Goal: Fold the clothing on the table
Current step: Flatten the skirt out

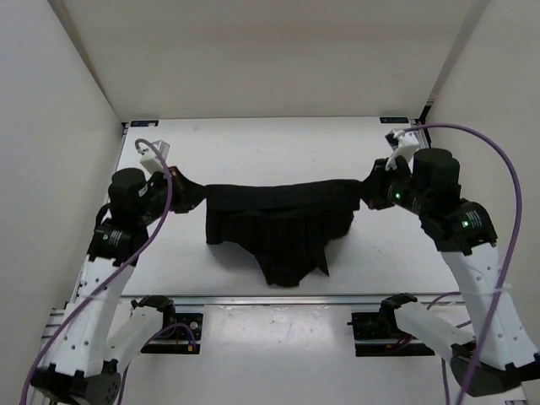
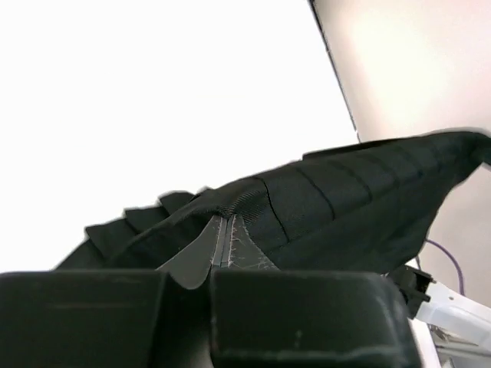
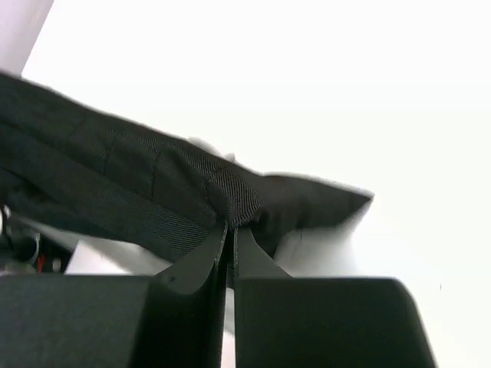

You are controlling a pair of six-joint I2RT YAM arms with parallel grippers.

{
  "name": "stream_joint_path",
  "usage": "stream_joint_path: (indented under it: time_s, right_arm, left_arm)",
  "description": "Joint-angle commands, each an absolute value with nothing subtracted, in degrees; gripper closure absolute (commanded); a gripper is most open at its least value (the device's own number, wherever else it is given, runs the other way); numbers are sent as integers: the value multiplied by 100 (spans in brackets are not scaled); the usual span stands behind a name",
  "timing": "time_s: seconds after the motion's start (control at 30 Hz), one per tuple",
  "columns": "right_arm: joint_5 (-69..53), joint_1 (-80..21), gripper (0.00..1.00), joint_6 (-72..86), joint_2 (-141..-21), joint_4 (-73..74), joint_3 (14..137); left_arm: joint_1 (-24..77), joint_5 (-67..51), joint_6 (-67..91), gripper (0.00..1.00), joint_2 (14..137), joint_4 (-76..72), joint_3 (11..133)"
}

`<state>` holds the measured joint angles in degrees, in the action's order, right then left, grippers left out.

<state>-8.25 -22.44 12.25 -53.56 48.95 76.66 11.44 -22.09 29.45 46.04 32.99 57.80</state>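
Jaws clamped on clothing [image 2: 345,199] up close, sagging span overhead

2 arms spread, L end effector [image 2: 224,238] pinched tight, R end effector [image 3: 230,238] likewise

The clothing [image 1: 278,228] was matt black woven cloth, finely ribbed along its band. The table [image 1: 253,152] looked smooth, matt white, and its rail [image 1: 278,297] was dull grey metal. The right arm's shell [image 1: 485,291] was white plastic, faintly glossy.
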Motion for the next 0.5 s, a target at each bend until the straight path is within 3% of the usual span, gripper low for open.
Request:
stream_joint_path:
  time_s: [0.0,0.13,0.2,0.33,0.47]
  right_arm:
    - [-1625,-1198,100,870,-6299,4176,7516]
    - [-2264,-704,99,1299,-7776,3359,7662]
    - [-2635,-274,99,1598,-9046,3314,8520]
    - [-2699,-9,100,1679,-10273,3296,10166]
    - [-2837,456,99,1897,-10336,3024,11687]
  left_arm:
    - [1291,-2022,2997,100,5752,2806,5695]
    - [1521,-2055,2743,100,7684,2443,6176]
    - [1468,-2240,2533,100,8721,2601,6870]
    - [1389,-2286,2522,100,10464,3155,9475]
    - [1161,-2389,2855,100,11100,3349,12132]
